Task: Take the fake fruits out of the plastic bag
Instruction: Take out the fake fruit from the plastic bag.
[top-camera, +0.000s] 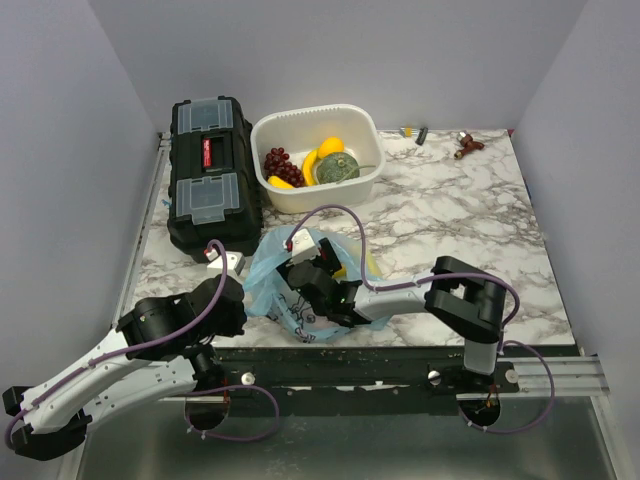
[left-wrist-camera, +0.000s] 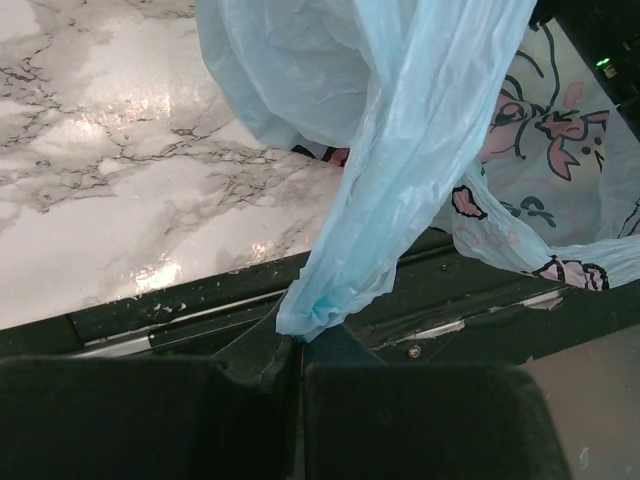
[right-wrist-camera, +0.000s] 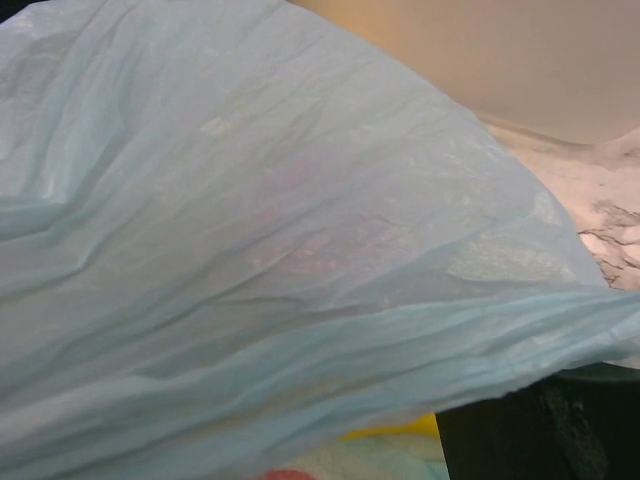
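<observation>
The light-blue plastic bag (top-camera: 290, 290) lies crumpled at the table's front edge. My left gripper (top-camera: 243, 298) is shut on a twisted strip of the bag (left-wrist-camera: 345, 240) and pulls it taut; the jaws (left-wrist-camera: 298, 345) meet on the film. The printed girl face (left-wrist-camera: 545, 120) shows to the right. My right gripper (top-camera: 308, 272) reaches into the bag's mouth. In the right wrist view bag film (right-wrist-camera: 280, 230) covers nearly everything. One dark finger (right-wrist-camera: 540, 430), a yellow piece (right-wrist-camera: 400, 428) and a red bit (right-wrist-camera: 285, 474) show beneath it. Grapes (top-camera: 282, 165), bananas (top-camera: 309, 168) and a melon (top-camera: 338, 168) lie in the tub.
The white tub (top-camera: 370, 180) stands at the back centre and also holds an orange-yellow lemon (top-camera: 330, 147). A black toolbox (top-camera: 208, 170) stands to its left. Small items (top-camera: 466, 146) lie at the back right. The black front rail (left-wrist-camera: 480, 300) runs under the bag.
</observation>
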